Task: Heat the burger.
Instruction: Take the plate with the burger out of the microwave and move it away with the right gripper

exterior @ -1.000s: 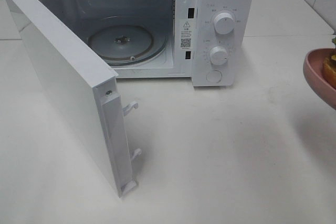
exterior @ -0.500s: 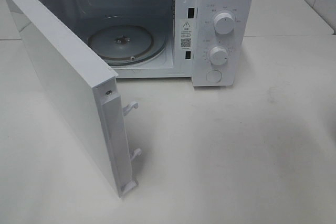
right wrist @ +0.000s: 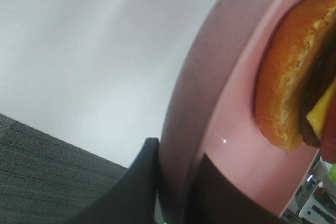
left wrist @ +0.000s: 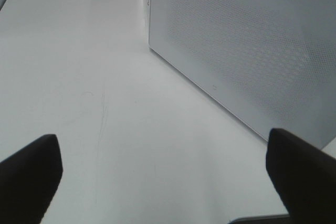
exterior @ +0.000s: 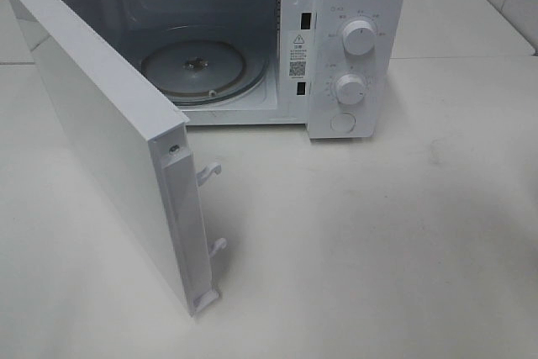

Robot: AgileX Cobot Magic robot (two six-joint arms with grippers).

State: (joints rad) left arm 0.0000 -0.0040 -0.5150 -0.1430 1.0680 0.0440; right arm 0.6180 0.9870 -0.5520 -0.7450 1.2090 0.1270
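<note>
White microwave (exterior: 353, 39), door (exterior: 109, 149) wide open, turntable (exterior: 197, 69) bare. R gripper (right wrist: 176, 182) pinches plate (right wrist: 220, 129) rim, burger (right wrist: 294, 77) on it, off to one side. L gripper (left wrist: 168, 171) gapes, empty. Carry step; next: slide plate in level.

Burger (right wrist: 294, 82) golden-brown bun, on tilted pink plate (right wrist: 231, 145).

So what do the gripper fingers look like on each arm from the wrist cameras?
Left gripper: two plain black fingers with blunt rounded tips, matte, no markings or cables showing. Right gripper: dark black fingers, smooth; little else of either arm shows.
</note>
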